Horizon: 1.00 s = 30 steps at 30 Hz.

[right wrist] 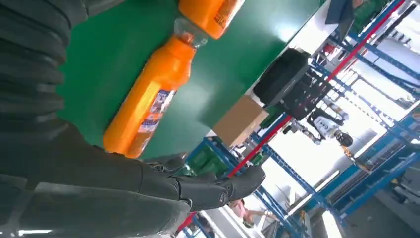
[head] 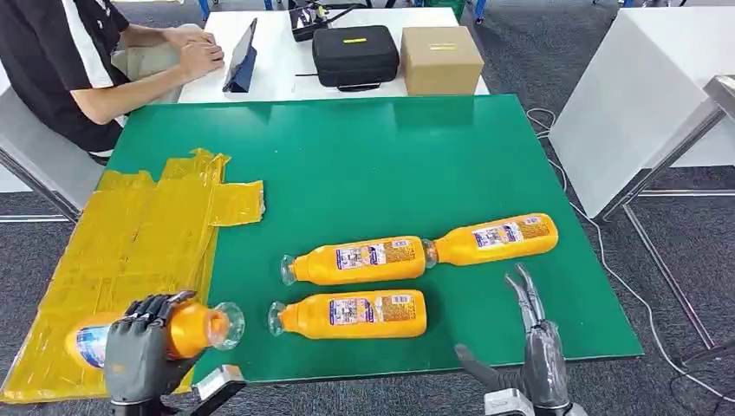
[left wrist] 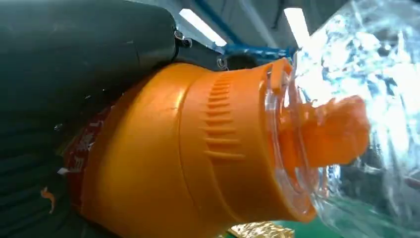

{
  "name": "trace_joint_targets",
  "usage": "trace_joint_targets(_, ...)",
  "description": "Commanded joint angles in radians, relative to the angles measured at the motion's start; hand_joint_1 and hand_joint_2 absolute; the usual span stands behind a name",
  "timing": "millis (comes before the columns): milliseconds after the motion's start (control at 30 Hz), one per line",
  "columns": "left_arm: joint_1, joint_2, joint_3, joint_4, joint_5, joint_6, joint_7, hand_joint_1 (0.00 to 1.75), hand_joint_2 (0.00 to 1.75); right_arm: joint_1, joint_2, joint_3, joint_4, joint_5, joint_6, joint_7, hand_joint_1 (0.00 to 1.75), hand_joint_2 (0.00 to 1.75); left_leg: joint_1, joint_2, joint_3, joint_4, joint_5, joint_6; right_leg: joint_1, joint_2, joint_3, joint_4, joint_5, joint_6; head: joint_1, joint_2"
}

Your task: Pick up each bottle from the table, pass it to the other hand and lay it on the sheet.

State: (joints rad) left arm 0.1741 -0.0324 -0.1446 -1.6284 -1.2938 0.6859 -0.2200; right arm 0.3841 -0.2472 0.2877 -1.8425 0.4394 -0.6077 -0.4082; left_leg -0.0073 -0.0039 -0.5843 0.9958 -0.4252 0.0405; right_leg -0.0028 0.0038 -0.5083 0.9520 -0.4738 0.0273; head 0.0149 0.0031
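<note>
Left robot hand point(head: 139, 347) wrapped round an orange bottle point(head: 186, 331), fingers curled over its body, clear cap end pointing toward the green worktop point(head: 390, 165). Held over the near end of the yellow sheet point(head: 130, 243), at the sheet's edge beside the worktop's near left corner. Right robot hand point(head: 530, 347) holding nothing, fingers straight and apart, thumb out to the side, at the worktop's near edge, close to the three lying bottles but apart from them.

Bottles orange, with printed labels and clear caps, all lying on their sides on the worktop, right of the sheet. Two end to end: middle bottle point(head: 360, 260) and far-right bottle point(head: 494, 239), the latter's cap against the former's base. Third bottle point(head: 351, 315) nearer the worktop's near edge, parallel to the middle one.

Left wrist view: held bottle's ribbed shoulder and clear cap over an orange neck up close, with a scrap of sheet below. Right wrist view: far-right bottle lying just beyond the dark fingers point(right wrist: 218, 188), none touching it, plus the black case point(right wrist: 285, 77) and cardboard box point(right wrist: 240, 119) beyond the worktop's far edge. Head view: person point(head: 78, 61) seated at the white table past the worktop's far left corner.
</note>
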Motion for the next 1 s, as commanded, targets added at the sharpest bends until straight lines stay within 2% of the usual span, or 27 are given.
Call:
trace_joint_targets(33, -0.128, 0.041, -0.109, 0.287, -0.106, 0.012, 0.093, 1.75, 1.75, -0.098, -0.001, 0.106, 0.159, 0.005, 0.001, 0.001, 0.00, 1.75, 0.001, 0.000, 0.005, -0.003, 0.000, -0.002, 0.000, 0.000, 0.005, -0.003, 0.000, 0.000, 0.000, 0.000)
trace_joint_targets(167, -0.185, 0.017, -0.106, 0.390, -0.175, 0.007, 0.146, 1.75, 1.75, -0.123, 0.027, 0.125, 0.189, 0.021, 0.012, 0.001, 0.00, 1.75, 0.001, -0.001, 0.005, -0.004, 0.001, -0.003, 0.000, -0.002, 0.006, -0.004, 0.000, -0.001, 0.000, 0.000)
trace_joint_targets(467, -0.297, 0.000, -0.074, 0.490, -0.220, -0.033, 0.200, 1.75, 1.75, -0.109, 0.019, 0.120, 0.167, 0.022, 0.038, 0.013, 0.00, 1.75, 0.001, -0.002, 0.005, -0.002, 0.000, -0.004, 0.000, -0.003, 0.006, -0.003, -0.001, -0.001, 0.000, 0.000)
trace_joint_targets(833, -0.300, -0.003, -0.073, 0.495, -0.231, -0.029, 0.208, 1.75, 1.75, -0.106, 0.021, 0.122, 0.164, 0.026, 0.040, 0.015, 0.00, 1.75, 0.000, -0.001, 0.005, -0.002, -0.001, -0.004, 0.000, -0.001, 0.005, -0.002, -0.001, -0.001, 0.000, 0.000)
trace_joint_targets(900, -0.327, 0.029, -0.117, 0.515, -0.277, -0.024, 0.296, 1.75, 1.75, -0.104, 0.031, 0.122, 0.160, 0.038, 0.065, 0.022, 0.00, 1.75, 0.001, -0.001, 0.004, -0.001, -0.001, -0.003, 0.000, -0.002, 0.004, -0.002, -0.001, -0.001, 0.000, 0.000)
trace_joint_targets(1000, -0.361, 0.025, -0.097, 0.560, -0.277, -0.021, 0.321, 1.75, 1.75, -0.114, 0.060, 0.121, 0.161, 0.061, 0.101, 0.031, 0.00, 1.75, 0.001, -0.001, 0.003, -0.001, 0.000, -0.003, 0.000, -0.002, 0.003, -0.001, -0.001, -0.001, 0.000, 0.000)
